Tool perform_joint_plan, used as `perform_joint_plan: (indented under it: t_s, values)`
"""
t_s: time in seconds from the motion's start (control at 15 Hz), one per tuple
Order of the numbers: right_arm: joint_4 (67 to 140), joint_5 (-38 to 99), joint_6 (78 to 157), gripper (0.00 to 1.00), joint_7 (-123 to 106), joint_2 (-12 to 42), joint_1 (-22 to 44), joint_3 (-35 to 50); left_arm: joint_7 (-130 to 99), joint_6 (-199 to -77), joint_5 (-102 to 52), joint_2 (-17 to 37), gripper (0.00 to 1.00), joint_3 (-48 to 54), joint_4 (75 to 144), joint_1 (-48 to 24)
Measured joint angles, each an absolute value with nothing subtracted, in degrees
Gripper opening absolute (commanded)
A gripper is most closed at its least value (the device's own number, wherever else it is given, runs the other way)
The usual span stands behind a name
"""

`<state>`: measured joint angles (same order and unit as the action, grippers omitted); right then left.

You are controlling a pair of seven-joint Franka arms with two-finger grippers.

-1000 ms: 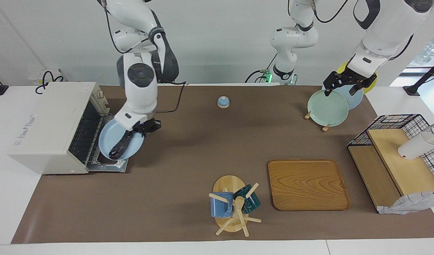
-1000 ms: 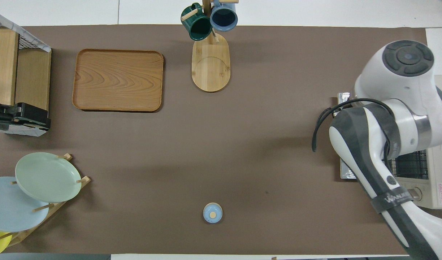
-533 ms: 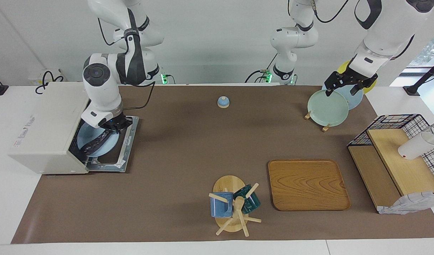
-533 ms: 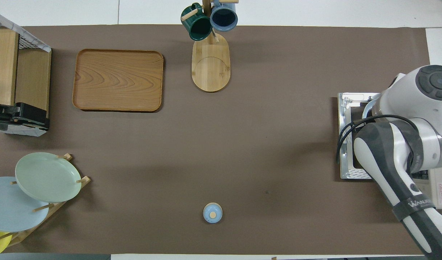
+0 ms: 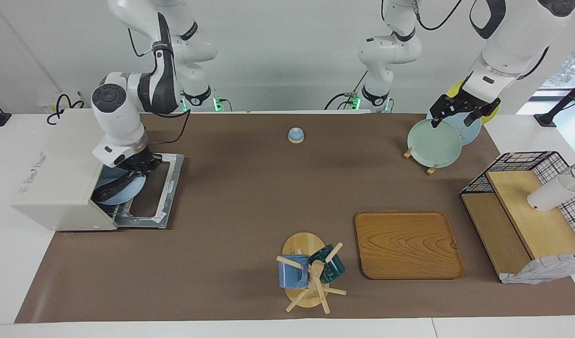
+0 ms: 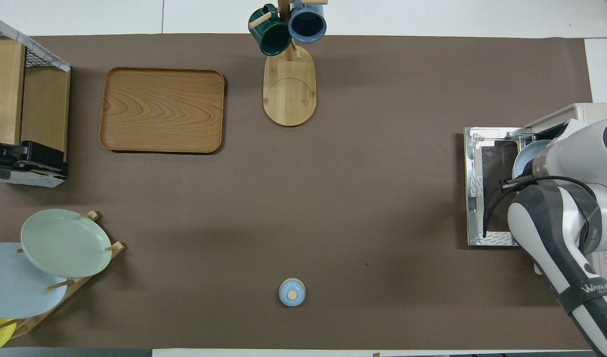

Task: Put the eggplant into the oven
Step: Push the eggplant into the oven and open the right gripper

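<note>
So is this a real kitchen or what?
More likely a robot lab set up like a kitchen: robot arms at a table with an oven, a plate rack and a mug tree.

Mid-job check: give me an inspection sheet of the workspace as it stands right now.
Surface: brown mat on a white table.
Job's things: eggplant on a light blue plate, partly inside the oven; oven door open flat.
Clutter: mug tree, wooden tray, plate rack, wire basket, small blue lid.
Grippers: right claw at the plate's rim in the oven mouth; left claw open over the plate rack, waiting.
Cables: black cable along the right arm.
Surroundings: white wall; a window at one side.
</note>
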<state>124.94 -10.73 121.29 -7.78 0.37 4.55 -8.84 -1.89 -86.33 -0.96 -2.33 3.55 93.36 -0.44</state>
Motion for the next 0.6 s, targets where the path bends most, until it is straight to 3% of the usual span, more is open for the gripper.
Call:
perform_joint_plan:
  t_s: [0.07, 0.27, 0.33, 0.4, 0.47, 0.53, 0.6]
  values:
    - [125.2, -10.7, 121.4, 0.49, -8.0, 0.4, 4.4, -8.8, -1.9, -86.3, -1.0, -2.3, 1.0, 3.6, 93.4, -0.4]
    - [124.6, -10.7, 121.4, 0.5, -8.5, 0.4, 4.4, -8.6, -1.9, -86.3, -1.0, -2.3, 1.0, 3.6, 93.4, -0.4]
    - [123.7, -10.7, 121.2, 0.44, -8.5, 0.4, 4.6, -8.3, -1.9, -86.3, -1.0, -2.3, 1.0, 3.6, 93.4, -0.4]
    - [122.2, -10.7, 120.3, 0.31, -8.5, 0.5, 5.4, -8.1, -1.9, -86.3, -1.0, -2.3, 1.0, 3.6, 93.4, -0.4]
    - [120.4, -10.6, 119.3, 0.12, -8.5, 0.8, 6.5, -8.0, -1.9, -86.3, -1.0, -2.3, 1.0, 3.6, 93.4, -0.4]
    - [118.7, -10.1, 118.8, 0.0, -8.2, 1.1, 7.9, -7.9, -1.9, -86.3, -1.0, -2.3, 1.0, 3.6, 93.4, -0.4]
    - [117.6, -9.1, 118.8, 0.0, -7.3, 1.5, 9.2, -7.8, -1.9, -86.3, -1.0, -2.3, 1.0, 3.6, 93.4, -0.4]
